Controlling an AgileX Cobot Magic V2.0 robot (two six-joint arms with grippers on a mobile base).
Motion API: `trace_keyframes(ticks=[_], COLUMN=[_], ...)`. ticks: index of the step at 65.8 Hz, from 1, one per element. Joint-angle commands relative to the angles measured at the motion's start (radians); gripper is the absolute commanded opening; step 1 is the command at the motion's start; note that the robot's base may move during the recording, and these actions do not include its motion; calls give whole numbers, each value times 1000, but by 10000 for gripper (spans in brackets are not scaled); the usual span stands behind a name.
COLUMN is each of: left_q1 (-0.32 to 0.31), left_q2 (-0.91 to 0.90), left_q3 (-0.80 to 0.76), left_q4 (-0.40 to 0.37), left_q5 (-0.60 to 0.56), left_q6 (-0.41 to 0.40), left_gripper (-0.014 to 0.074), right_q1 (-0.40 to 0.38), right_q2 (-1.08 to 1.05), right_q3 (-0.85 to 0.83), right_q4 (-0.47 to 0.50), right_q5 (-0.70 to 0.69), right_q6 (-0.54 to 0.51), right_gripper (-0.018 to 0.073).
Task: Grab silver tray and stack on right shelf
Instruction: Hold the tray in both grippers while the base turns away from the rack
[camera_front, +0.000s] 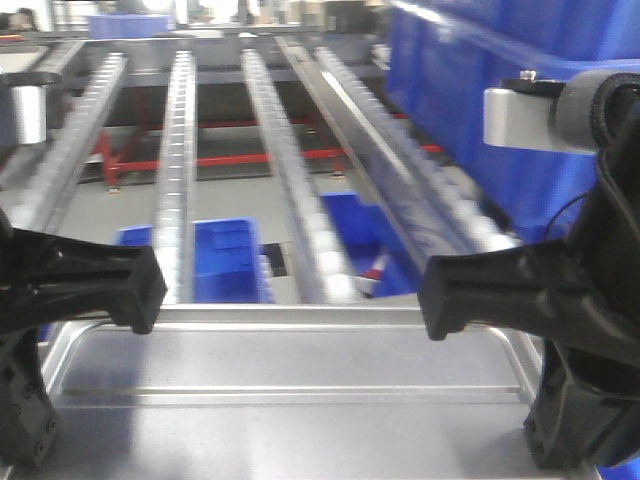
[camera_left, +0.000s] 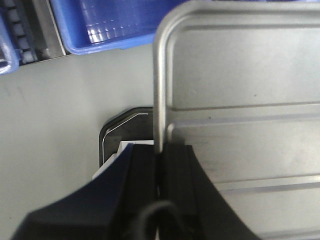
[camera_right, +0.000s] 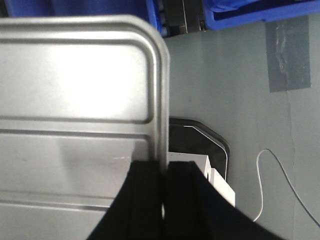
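One silver tray (camera_front: 290, 365) fills the 6 o'clock part of the front view, held between two grippers. Beyond it, toward 12 o'clock, a shelf (camera_front: 178, 150) shows four lines of small white rollers, and two blue bins (camera_front: 225, 262) are visible through them below. The left gripper (camera_front: 146, 290) reaches in from 9 o'clock and the right gripper (camera_front: 436, 297) from 3 o'clock, their black fingers pointing down onto the tray's short ends. In the left wrist view the left gripper (camera_left: 160, 165) is clenched on the tray's raised rim, one finger on each side of it. The right wrist view shows the right gripper (camera_right: 164, 175) pinching the opposite rim the same way. The tray lies flat and floor-up, its long axis running from 9 to 3 o'clock across the roller lines, and its two ridges run along that axis. Its far long edge sits at the near ends of the rollers. Whether it touches them cannot be told. Grey floor (camera_left: 60, 100) shows beneath the tray in both wrist views.
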Motion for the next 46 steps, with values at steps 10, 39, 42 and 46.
trace_keyframes(ticks=[10,39,42,46], left_q1=[-8,-8,-8,-8], left_q2=[-27,-27,-27,-27], left_q3=[-15,-15,-15,-15], left_q4=[23,23,23,23], left_q5=[42,42,42,42], left_q6=[27,27,27,27], left_gripper=[-100,-100,-100,-100], right_q1=[-4,-4,-4,-4], right_q2=[-28,-28,-28,-28], right_q3=[-21,-21,-21,-21], right_q4=[-54,-54,-54,-54], right_q5=[13,16,17,17], right_q6=[-9,-9,-9,-9], right_gripper=[59,59,59,59])
